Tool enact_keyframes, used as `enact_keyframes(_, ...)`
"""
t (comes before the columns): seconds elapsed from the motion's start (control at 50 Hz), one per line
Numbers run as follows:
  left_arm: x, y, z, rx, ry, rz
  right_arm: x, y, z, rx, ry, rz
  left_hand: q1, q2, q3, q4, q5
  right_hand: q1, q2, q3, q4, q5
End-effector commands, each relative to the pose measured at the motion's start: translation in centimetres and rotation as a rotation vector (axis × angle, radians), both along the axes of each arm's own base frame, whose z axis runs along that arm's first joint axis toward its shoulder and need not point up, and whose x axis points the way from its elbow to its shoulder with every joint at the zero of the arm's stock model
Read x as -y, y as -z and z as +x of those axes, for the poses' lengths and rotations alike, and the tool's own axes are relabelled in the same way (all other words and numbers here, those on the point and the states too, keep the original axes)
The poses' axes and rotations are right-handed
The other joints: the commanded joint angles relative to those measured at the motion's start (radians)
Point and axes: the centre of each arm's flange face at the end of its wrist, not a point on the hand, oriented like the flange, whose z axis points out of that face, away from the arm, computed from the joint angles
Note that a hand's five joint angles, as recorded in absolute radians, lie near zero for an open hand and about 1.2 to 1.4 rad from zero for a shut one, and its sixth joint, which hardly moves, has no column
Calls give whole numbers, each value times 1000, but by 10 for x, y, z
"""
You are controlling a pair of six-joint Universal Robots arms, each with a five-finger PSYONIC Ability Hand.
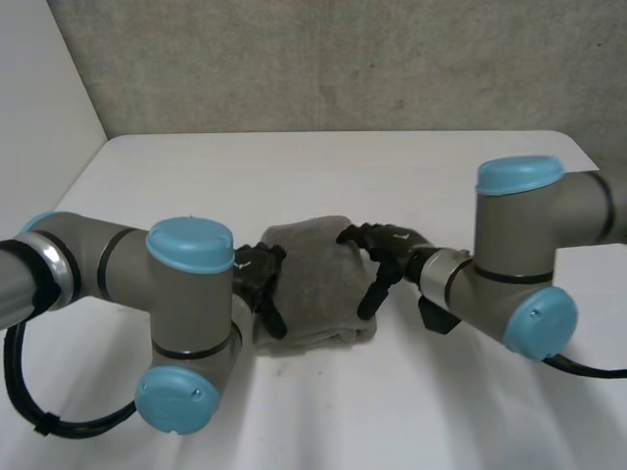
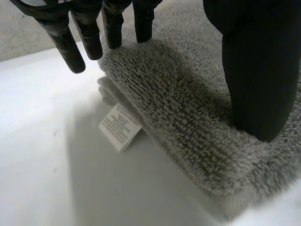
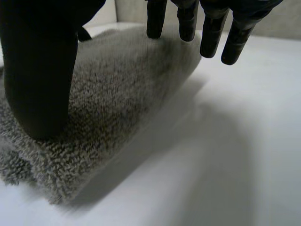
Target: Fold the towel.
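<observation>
A grey towel (image 1: 318,284) lies folded into a thick pad in the middle of the white table (image 1: 323,166). My left hand (image 1: 261,276) is at its left edge and my right hand (image 1: 384,247) at its right edge, both open. In the left wrist view the thumb (image 2: 258,70) rests on top of the towel (image 2: 174,103), with straight fingers (image 2: 89,37) over its far edge. In the right wrist view the thumb (image 3: 40,70) also presses on the towel (image 3: 117,89), and straight fingers (image 3: 211,33) hang above its side without gripping.
A white label (image 2: 120,127) sticks out from under the towel beside my left hand's fingers. Bare table lies all round the towel. A grey wall (image 1: 333,59) rises behind the table's back edge.
</observation>
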Motion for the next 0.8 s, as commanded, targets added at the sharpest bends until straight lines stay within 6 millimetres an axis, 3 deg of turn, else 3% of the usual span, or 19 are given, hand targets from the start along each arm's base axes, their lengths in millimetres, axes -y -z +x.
enact_keyframes(0.02,-3,0,3,7,-6,6,-2,20,9,-51,-25,18,11,11,9,11,4,-7,5,7,0,-50)
enact_keyframes(0.1,-6,-9,5,-2,-11,-11,0,13,7,-100,-9,-42,5,5,3,5,-2,-7,5,7,0,-50)
enact_keyframes(0.14,-8,-15,7,-7,-17,-21,-2,3,6,-94,-11,-66,2,2,0,2,-5,-7,5,7,0,-50)
enact_keyframes(0.18,-11,-23,10,-14,-23,-35,-2,-25,2,-58,8,-130,-1,-1,-3,-1,-8,-7,5,7,0,-50)
enact_keyframes(0.2,-13,-37,11,-34,-28,-64,-2,-26,2,-58,8,-131,-1,-1,-3,-1,-8,-7,5,7,0,-50)
enact_keyframes(0.22,-13,-37,11,-34,-29,-64,-2,-26,2,-58,8,-131,-1,-1,-3,-1,-8,-7,5,7,0,-50)
enact_keyframes(0.24,-14,-53,13,-60,-30,-98,-1,-44,-1,-32,23,-185,-1,-1,-3,-1,-8,-7,5,7,0,-50)
enact_keyframes(0.26,-14,-53,13,-60,-30,-98,-3,-69,-5,6,47,-265,-1,-1,-3,-1,-8,-7,5,7,0,-50)
enact_keyframes(0.28,-15,-79,15,-103,-35,-151,-3,-69,-5,7,47,-266,-4,-4,-6,-4,-11,-7,5,7,0,-50)
enact_keyframes(0.3,-17,-99,17,-138,-37,-194,-5,-90,-9,36,77,-339,-4,-4,-6,-4,-11,-7,5,7,0,-50)
enact_keyframes(0.32,-17,-100,17,-138,-37,-195,-5,-90,-9,36,77,-339,-4,-4,-6,-4,-11,-7,5,7,0,-50)
enact_keyframes(0.34,-18,-122,23,-175,-48,-245,-9,-115,-15,67,122,-424,-4,-4,-6,-4,-11,-7,5,7,0,-50)
enact_keyframes(0.36,-18,-123,23,-175,-48,-245,-9,-115,-15,68,122,-425,-4,-4,-6,-4,-11,-7,5,7,0,-50)
enact_keyframes(0.4,-13,-155,41,-222,-95,-315,-12,-151,-34,104,230,-549,-10,-10,-12,-10,-17,-7,5,7,0,-50)
enact_keyframes(0.48,-15,-172,58,-232,-130,-341,-10,-163,-54,99,322,-579,-10,-10,-12,-10,-17,-7,5,7,0,-50)
enact_keyframes(0.58,-25,-188,80,-222,-169,-342,-17,-156,-66,43,341,-545,-10,-10,-12,-10,-17,-7,5,7,0,-50)
enact_keyframes(0.8,-20,-199,79,-245,-119,-352,-20,-154,-72,-11,339,-520,-10,-10,-12,-10,-17,-7,5,7,0,-50)
